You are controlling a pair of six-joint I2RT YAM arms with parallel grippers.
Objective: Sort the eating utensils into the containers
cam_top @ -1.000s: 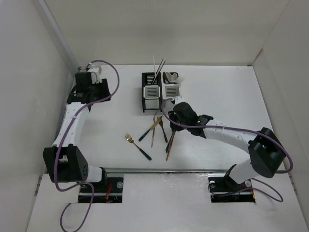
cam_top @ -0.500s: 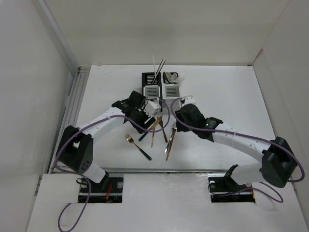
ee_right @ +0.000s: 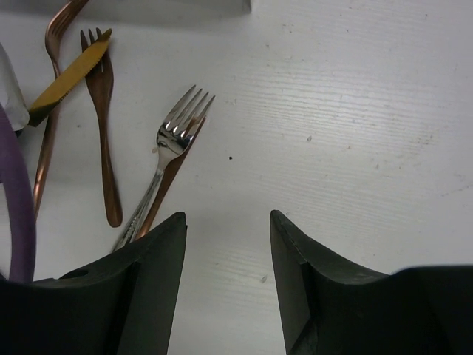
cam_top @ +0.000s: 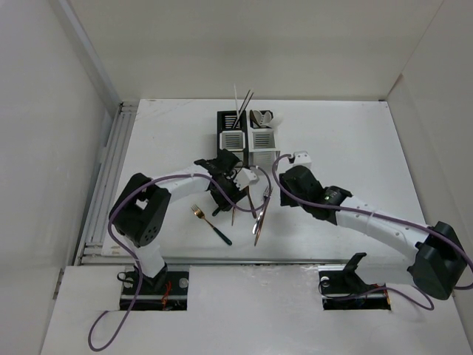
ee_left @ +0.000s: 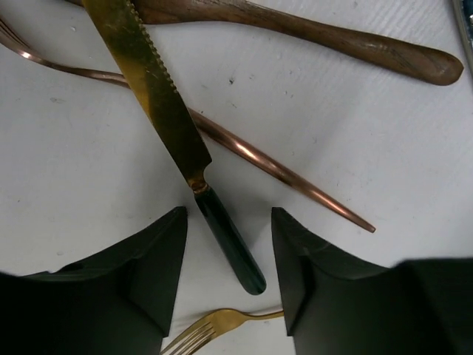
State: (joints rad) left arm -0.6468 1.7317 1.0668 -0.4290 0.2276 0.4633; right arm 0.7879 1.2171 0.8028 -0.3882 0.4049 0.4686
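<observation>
We are looking down at the left gripper [ee_left: 228, 225], its fingers standing apart on either side of the dark green handle of a gold serrated knife [ee_left: 151, 89]; we cannot tell whether they are touching it. The knife is lying across a thin copper piece [ee_left: 281, 170]. The right gripper [ee_right: 228, 222] is also gaping and holding nothing, hanging over bare white table [ee_right: 355, 111] near a silver fork [ee_right: 174, 137]. The containers [cam_top: 231, 140] are standing just behind the pile, and white walls [cam_top: 222, 44] are enclosing three sides.
</observation>
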